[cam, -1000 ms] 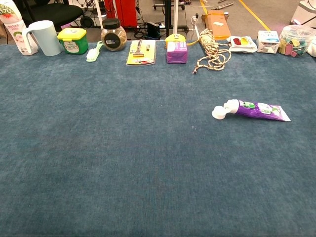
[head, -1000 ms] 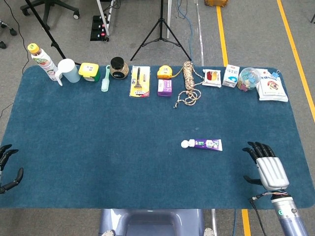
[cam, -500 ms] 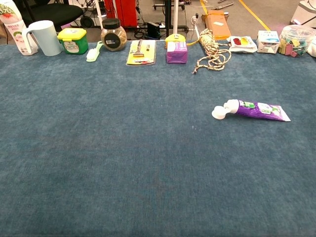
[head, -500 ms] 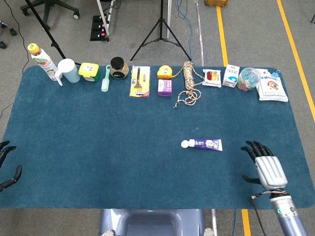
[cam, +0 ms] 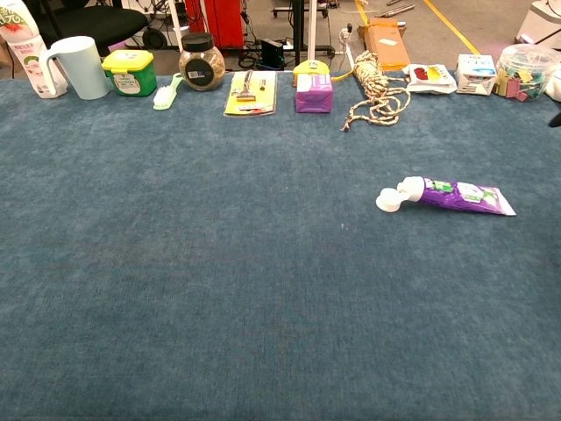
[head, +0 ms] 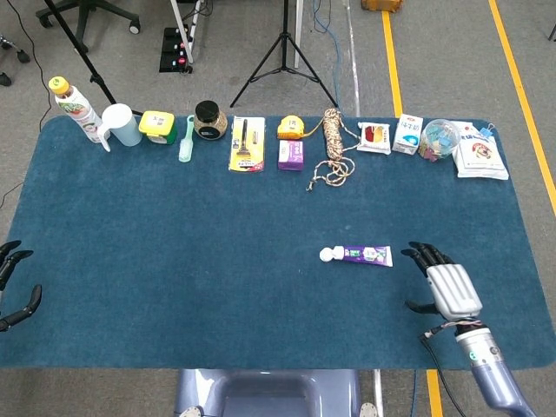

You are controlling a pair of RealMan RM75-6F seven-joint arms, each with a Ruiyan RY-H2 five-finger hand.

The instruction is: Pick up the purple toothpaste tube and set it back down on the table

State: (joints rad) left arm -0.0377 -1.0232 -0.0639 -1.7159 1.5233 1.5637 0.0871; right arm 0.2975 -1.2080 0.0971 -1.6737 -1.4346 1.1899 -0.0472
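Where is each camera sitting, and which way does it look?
Head view: sits high, looks steeply down on the whole blue table; shows the open right hand near the purple toothpaste tube and the left hand at the frame's left edge.
Chest view: sits lower, looks forward across the table toward the far row; only a dark speck at the right edge might be a hand.
Shared: the tube, the rope, the white mug.

Head view: high, looking down, whole table (head: 130,261). Chest view: low, closer, facing far edge; shares tabletop.
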